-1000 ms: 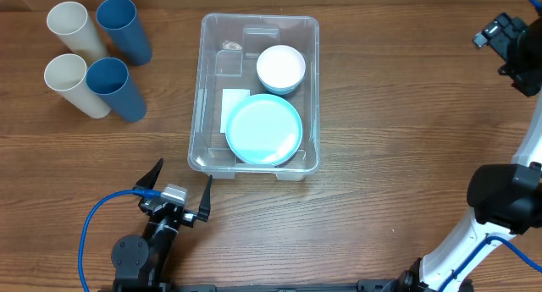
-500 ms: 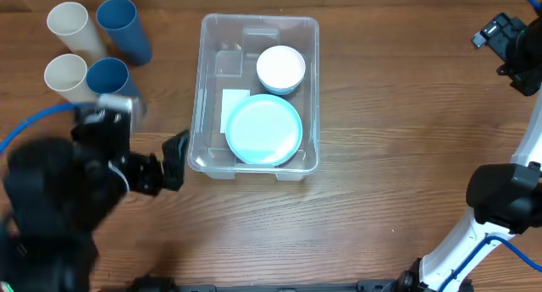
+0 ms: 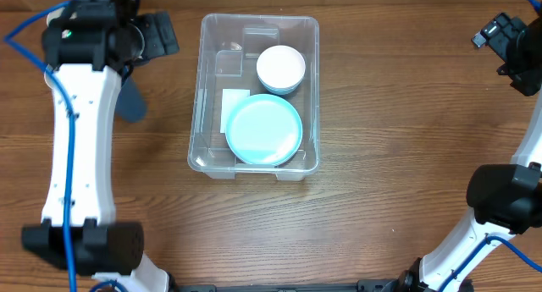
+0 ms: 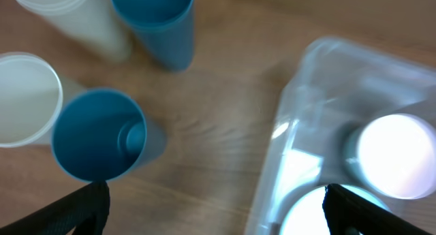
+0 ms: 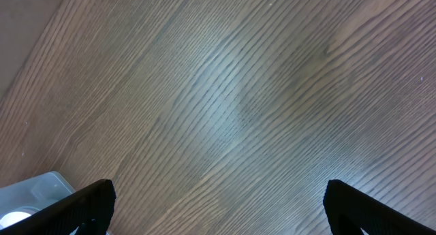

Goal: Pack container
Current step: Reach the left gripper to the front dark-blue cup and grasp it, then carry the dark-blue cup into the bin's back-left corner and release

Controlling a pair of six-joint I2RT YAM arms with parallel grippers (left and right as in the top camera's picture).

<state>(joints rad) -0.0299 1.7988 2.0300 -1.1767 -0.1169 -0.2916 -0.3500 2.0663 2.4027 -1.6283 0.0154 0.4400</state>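
wood table (image 3: 398, 157) with container (image 3: 212, 114) and 4 cups (image 4: 99, 134)

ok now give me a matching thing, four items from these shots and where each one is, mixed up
1 light blue plate
2 white bowl
3 blue cup
4 right gripper

a open over bare table
b in the container, far end
c standing outside the container, on its left
d in the container, robot-side end

Pairs: 1-d, 2-b, 3-c, 4-a
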